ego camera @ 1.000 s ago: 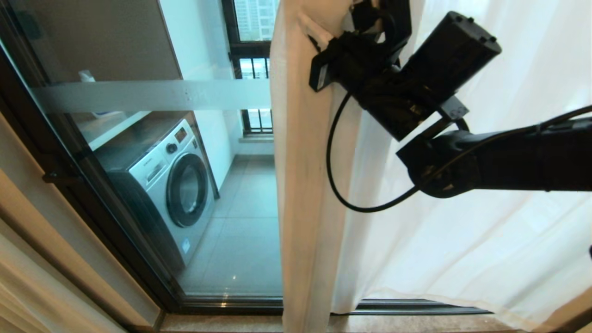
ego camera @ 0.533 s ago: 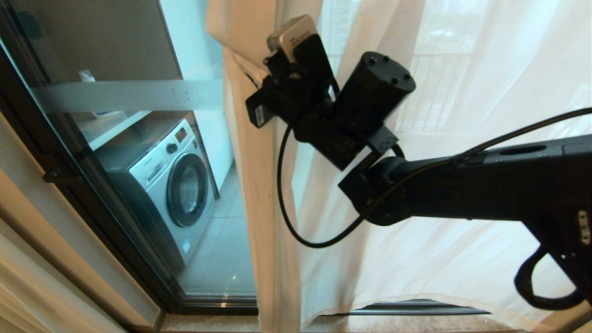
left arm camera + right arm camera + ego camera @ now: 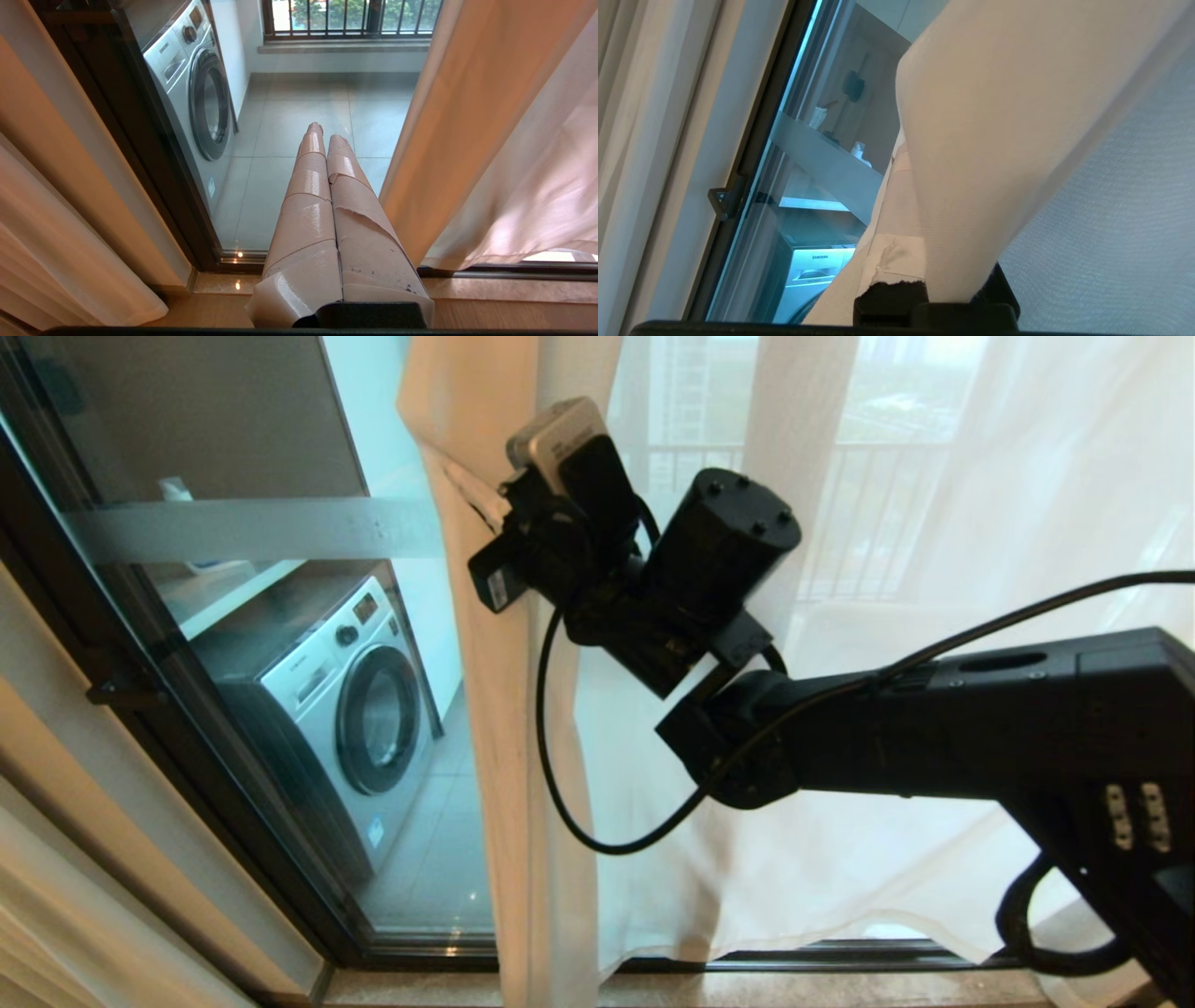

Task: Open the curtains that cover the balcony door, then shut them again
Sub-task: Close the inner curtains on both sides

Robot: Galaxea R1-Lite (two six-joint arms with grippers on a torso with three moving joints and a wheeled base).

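The door fills the frame's left, half bared. The curtain hangs mid-frame, its edge pinched in the right gripper. Sheer fabric could slip free or snag mid-pull. Left gripper closed, empty.

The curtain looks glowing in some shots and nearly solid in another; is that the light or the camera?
Head view: daylight shines through the curtains, so railings show behind them. Right wrist view: the fold held by the right gripper sits close to the lens and looks opaque. Left wrist view: small glints on the balcony door sill.
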